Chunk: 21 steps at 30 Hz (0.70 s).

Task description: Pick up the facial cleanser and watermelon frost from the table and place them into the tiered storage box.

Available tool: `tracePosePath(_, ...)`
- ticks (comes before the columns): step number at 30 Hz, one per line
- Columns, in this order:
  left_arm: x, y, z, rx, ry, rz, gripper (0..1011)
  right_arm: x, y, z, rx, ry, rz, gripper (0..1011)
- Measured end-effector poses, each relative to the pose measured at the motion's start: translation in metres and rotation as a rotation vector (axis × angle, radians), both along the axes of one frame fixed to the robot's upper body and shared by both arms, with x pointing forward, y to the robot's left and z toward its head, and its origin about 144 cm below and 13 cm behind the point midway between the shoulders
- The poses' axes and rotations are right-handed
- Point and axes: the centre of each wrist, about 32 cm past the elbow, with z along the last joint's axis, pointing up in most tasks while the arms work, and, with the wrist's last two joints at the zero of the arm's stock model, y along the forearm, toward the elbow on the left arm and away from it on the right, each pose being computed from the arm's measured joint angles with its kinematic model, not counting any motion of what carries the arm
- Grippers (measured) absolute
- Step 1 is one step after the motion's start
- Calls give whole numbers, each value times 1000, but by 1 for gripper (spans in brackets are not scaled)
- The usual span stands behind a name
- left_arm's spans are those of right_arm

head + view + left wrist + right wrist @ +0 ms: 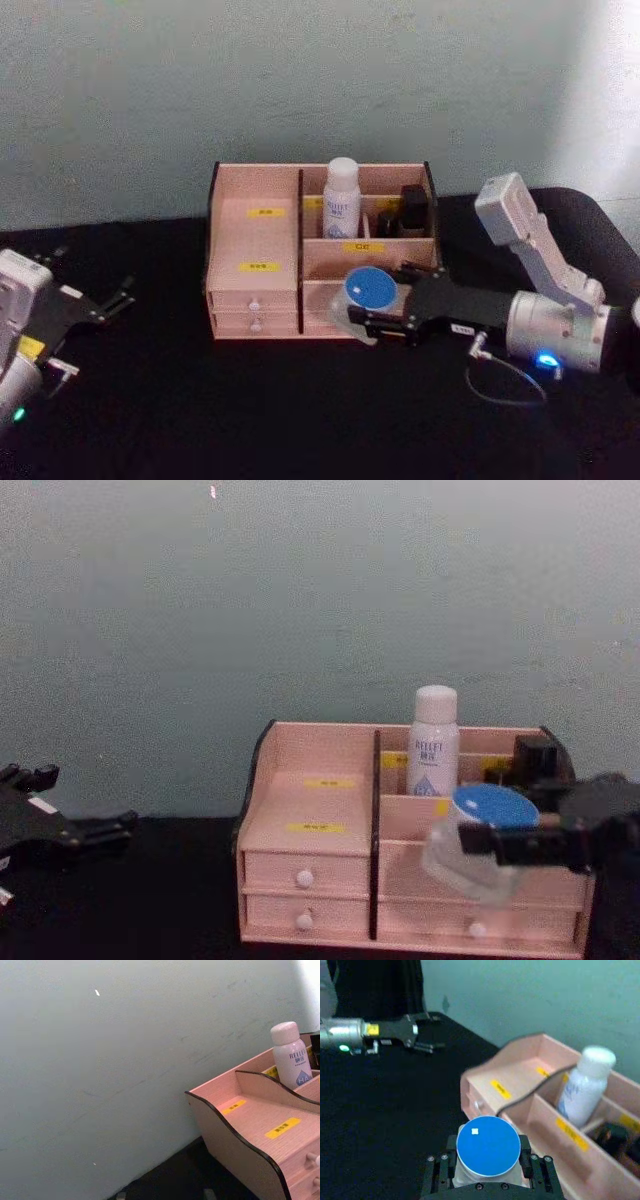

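Observation:
The tiered storage box (255, 235) (260, 1125) (520, 1067) (310, 810) stands at the back of the black table. A white bottle (342, 198) (291, 1057) (585, 1085) (433, 742) stands upright in its rear middle compartment. My right gripper (375, 302) (488, 1161) (510, 845) is shut on a clear jar with a round blue lid (370, 288) (488, 1146) (490, 810). It holds the jar off the table at the box's front right compartment. I cannot tell which item is the facial cleanser and which the watermelon frost. My left gripper (110, 300) (422, 1032) (80, 802) rests open at the table's left.
A black item (413, 205) (535, 752) sits in the box's rear right compartment. Small white-knobbed drawers (255, 305) (303, 878) line the box front. A pale wall (300, 80) rises right behind the box. Bare black table (250, 410) lies in front.

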Motion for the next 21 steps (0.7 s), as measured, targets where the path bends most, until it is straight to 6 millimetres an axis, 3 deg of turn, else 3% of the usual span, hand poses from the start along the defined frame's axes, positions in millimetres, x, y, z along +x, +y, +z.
tracePosePath(8, 0, 0, 0, 0, 0, 0, 1001, 13, 16, 15, 32, -37, 36, 729)
tracePosePath(21, 0, 0, 0, 0, 0, 0, 1001, 33, 42, 23, 33, -24, 61, 729)
